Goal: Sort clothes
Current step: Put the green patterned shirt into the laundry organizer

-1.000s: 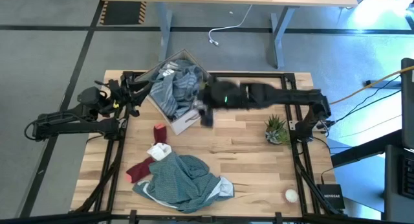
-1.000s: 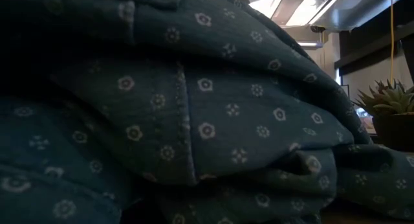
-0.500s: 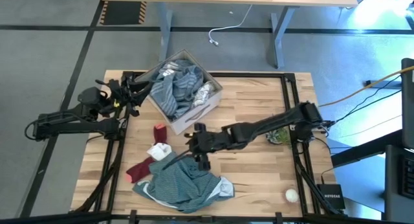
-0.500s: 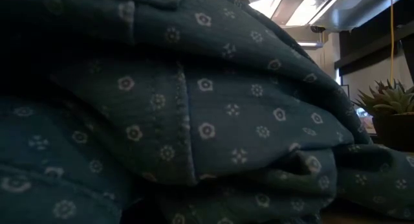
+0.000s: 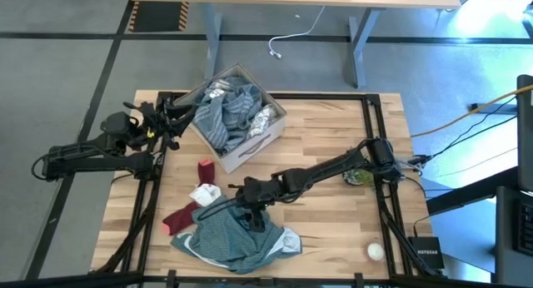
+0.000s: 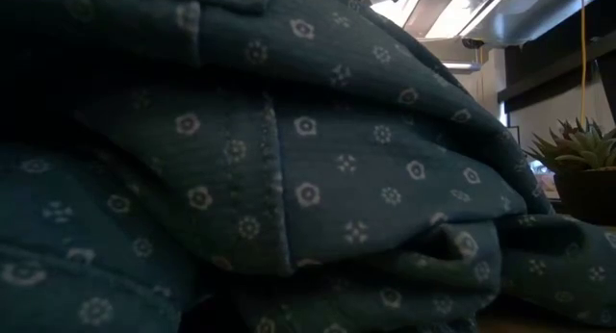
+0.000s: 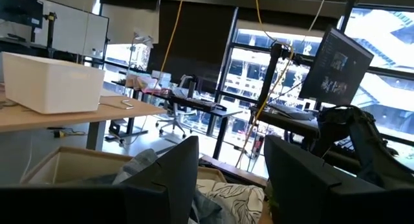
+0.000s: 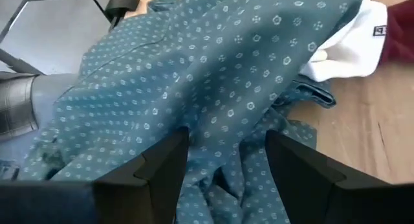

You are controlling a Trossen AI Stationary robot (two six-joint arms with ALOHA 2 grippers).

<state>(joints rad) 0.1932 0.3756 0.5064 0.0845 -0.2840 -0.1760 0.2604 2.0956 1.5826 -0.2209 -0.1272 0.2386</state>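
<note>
The teal-green patterned shirt [image 5: 236, 236] lies crumpled on the wooden table [image 5: 321, 151] toward six o'clock, and in the low view its dotted cloth [image 6: 289, 179] fills nearly everything. My right gripper [image 5: 252, 218] hangs over the shirt's upper edge, its fingers [image 8: 155, 172] spread apart and grasping nothing, the cloth just beyond them. A small white piece [image 5: 205, 194] sits touching the shirt at its ten o'clock side; from my right wrist it shows as a white fold [image 8: 346, 46] against the teal. A dark red sock [image 5: 177, 218] lies at the shirt's nine o'clock edge, and a second red piece [image 5: 206, 169] stands apart, nearer the box. The cardboard box [image 5: 254, 146] at twelve o'clock holds grey and light blue garments [image 5: 229, 111]. A potted plant [image 5: 360, 173] stands at three o'clock, and a small white ball [image 5: 376, 251] at five o'clock. My left gripper [image 7: 229, 179] waits above the table's ten o'clock corner, released and empty, facing the box.
</note>
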